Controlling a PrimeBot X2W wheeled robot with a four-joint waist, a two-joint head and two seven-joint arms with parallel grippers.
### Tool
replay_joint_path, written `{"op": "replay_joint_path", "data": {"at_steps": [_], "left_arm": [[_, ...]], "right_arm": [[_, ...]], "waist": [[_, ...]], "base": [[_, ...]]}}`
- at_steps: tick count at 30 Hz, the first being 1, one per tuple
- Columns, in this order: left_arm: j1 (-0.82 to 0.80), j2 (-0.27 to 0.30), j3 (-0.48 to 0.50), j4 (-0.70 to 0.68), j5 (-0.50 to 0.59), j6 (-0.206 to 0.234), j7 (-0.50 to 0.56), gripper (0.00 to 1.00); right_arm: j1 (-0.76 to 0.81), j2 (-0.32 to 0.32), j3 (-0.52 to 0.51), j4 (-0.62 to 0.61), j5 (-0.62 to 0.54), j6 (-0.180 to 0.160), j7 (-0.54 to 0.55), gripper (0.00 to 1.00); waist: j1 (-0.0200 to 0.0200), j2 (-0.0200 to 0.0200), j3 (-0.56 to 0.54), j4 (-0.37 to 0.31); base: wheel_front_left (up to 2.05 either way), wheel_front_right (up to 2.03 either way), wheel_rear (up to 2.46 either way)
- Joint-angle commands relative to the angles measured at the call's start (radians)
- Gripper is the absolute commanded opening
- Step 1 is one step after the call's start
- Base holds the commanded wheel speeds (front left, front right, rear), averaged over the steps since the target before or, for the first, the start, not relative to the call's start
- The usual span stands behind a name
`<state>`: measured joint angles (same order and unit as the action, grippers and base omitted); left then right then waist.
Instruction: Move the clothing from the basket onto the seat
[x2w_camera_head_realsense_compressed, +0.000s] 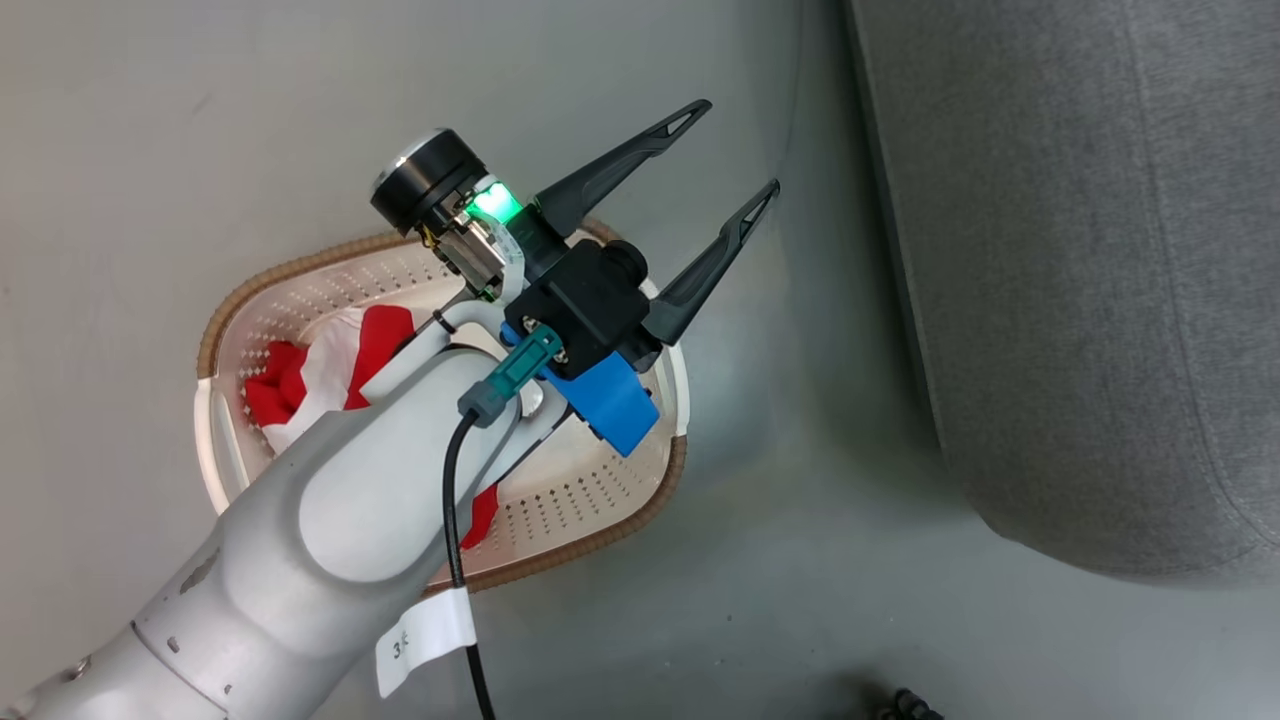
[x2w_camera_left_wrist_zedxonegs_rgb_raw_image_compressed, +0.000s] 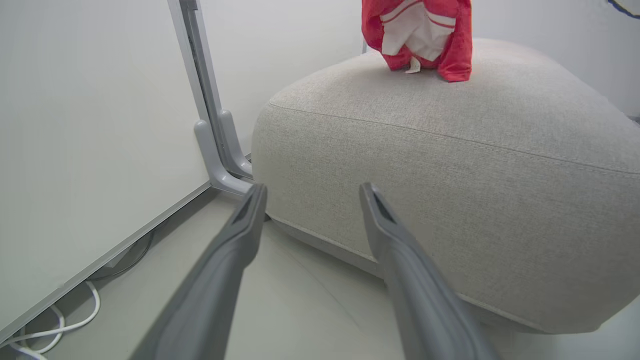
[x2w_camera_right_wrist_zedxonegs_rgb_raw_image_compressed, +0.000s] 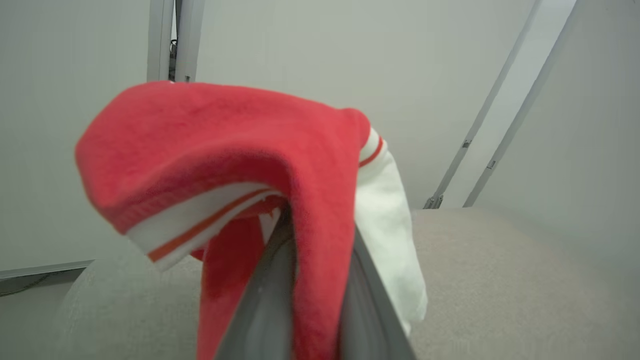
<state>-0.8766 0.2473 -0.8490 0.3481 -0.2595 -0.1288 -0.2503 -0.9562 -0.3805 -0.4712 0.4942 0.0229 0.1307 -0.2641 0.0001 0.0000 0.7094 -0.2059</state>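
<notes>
Closest to the lens: right pincer (x2w_camera_right_wrist_zedxonegs_rgb_raw_image_compressed: 319, 227), clamped on held jersey (x2w_camera_right_wrist_zedxonegs_rgb_raw_image_compressed: 225, 140), red cloth with white panels draped over both fingers and hiding the tips. Behind it, seat (x2w_camera_right_wrist_zedxonegs_rgb_raw_image_compressed: 500, 280) top, broad and open on that side, wall beyond. From the left wrist, same jersey hanging at the seat's far top edge, lower ends at the cushion surface; touching or just above it, cannot tell.

Left pincer (x2w_camera_head_realsense_compressed: 736, 146) spread wide and empty, raised over the basket's (x2w_camera_head_realsense_compressed: 300, 268) end nearest the seat, fingers aimed across the gap toward the seat's long edge. Pale forearm (x2w_camera_head_realsense_compressed: 350, 500) lying across the basket and covering much of it. Basket jersey (x2w_camera_head_realsense_compressed: 320, 370) bunched in the end away from the seat, partly under the forearm, a red scrap also showing beside the near rim.

Basket on the floor (x2w_camera_head_realsense_compressed: 800, 600), apart from the seat, with a strip of open floor between rim and cushion edge; seat's rounded corner well off the rim. Open floor on the basket's other sides too.

Beside the seat's low corner, seen from the left wrist: metal post (x2w_camera_left_wrist_zedxonegs_rgb_raw_image_compressed: 210, 125) footed at the wall (x2w_camera_left_wrist_zedxonegs_rgb_raw_image_compressed: 75, 125), near the cushion, narrow gap between; white cable (x2w_camera_left_wrist_zedxonegs_rgb_raw_image_compressed: 55, 330) along the wall's base.
</notes>
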Motion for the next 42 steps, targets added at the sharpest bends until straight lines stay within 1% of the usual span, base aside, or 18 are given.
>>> {"op": "replay_joint_path", "data": {"at_steps": [1,2,10,11,12,15,18,26,30,34,37,42], "left_arm": [[-0.017,0.009,0.001,-0.007,0.006,0.0,0.002,1.0],[-0.017,0.009,0.001,-0.007,0.006,0.0,0.002,1.0],[-0.018,0.016,-0.007,-0.003,-0.002,0.002,-0.002,1.0],[-0.018,0.016,-0.006,-0.003,-0.002,0.003,-0.003,1.0],[-0.02,0.016,-0.006,-0.002,-0.004,0.004,-0.003,1.0],[-0.019,0.018,-0.005,0.002,-0.006,0.006,-0.005,1.0],[-0.006,0.011,-0.001,0.009,-0.012,0.014,-0.008,1.0],[0.059,-0.016,0.033,0.021,-0.041,0.035,-0.016,1.0],[0.109,-0.022,0.075,0.007,-0.049,0.042,-0.016,1.0],[0.165,-0.026,0.129,-0.006,-0.053,0.053,-0.016,1.0],[0.214,-0.029,0.179,-0.009,-0.055,0.059,-0.016,1.0],[0.294,-0.036,0.284,-0.024,-0.056,0.075,-0.015,1.0]], "right_arm": [[0.0,0.003,0.002,0.068,-0.01,0.0,-0.001,0.0],[0.0,0.003,0.002,0.068,-0.01,0.0,-0.001,0.0],[0.034,0.03,0.006,0.287,-0.002,0.0,0.0,0.0],[0.033,0.028,0.005,0.295,0.0,0.0,0.0,0.3],[0.032,0.027,0.004,0.298,0.004,0.0,0.0,1.0],[0.044,0.03,0.001,0.293,0.007,0.0,0.0,1.0],[0.076,0.039,0.009,0.261,0.006,0.0,0.0,1.0],[0.27,0.082,0.077,0.12,0.011,0.0,0.0,1.0],[0.369,0.109,0.123,0.028,-0.003,0.0,0.0,1.0],[0.447,0.152,0.174,-0.078,0.016,0.0,0.0,1.0],[0.494,0.186,0.234,-0.153,0.018,0.0,0.0,1.0],[0.547,0.23,0.335,-0.236,0.034,0.0,0.0,1.0]], "waist": [[-0.0001,0.0,0.03,0.0],[-0.0001,0.0,0.03,0.0],[-0.0001,0.0,0.043,0.009],[-0.0001,0.0,0.043,0.01],[-0.0001,0.0,0.041,0.011],[-0.0001,0.0,0.032,0.011],[-0.0001,0.0,0.005,0.013],[-0.0001,0.0,-0.122,0.022],[-0.0001,0.0,-0.192,0.037],[-0.0001,0.0,-0.262,0.056],[-0.0001,0.0,-0.315,0.076],[-0.0001,0.0,-0.383,0.113]], "base": [[0.0,0.0,0.0],[0.0,0.0,0.0],[0.0,0.0,0.0],[0.0,0.0,0.0],[0.0,0.0,0.0],[0.0,0.0,0.0],[0.0,0.0,0.0],[0.0,0.0,0.0],[0.0,0.0,0.0],[0.0,0.0,0.0],[0.0,0.0,0.0],[0.0,0.0,0.0]]}}
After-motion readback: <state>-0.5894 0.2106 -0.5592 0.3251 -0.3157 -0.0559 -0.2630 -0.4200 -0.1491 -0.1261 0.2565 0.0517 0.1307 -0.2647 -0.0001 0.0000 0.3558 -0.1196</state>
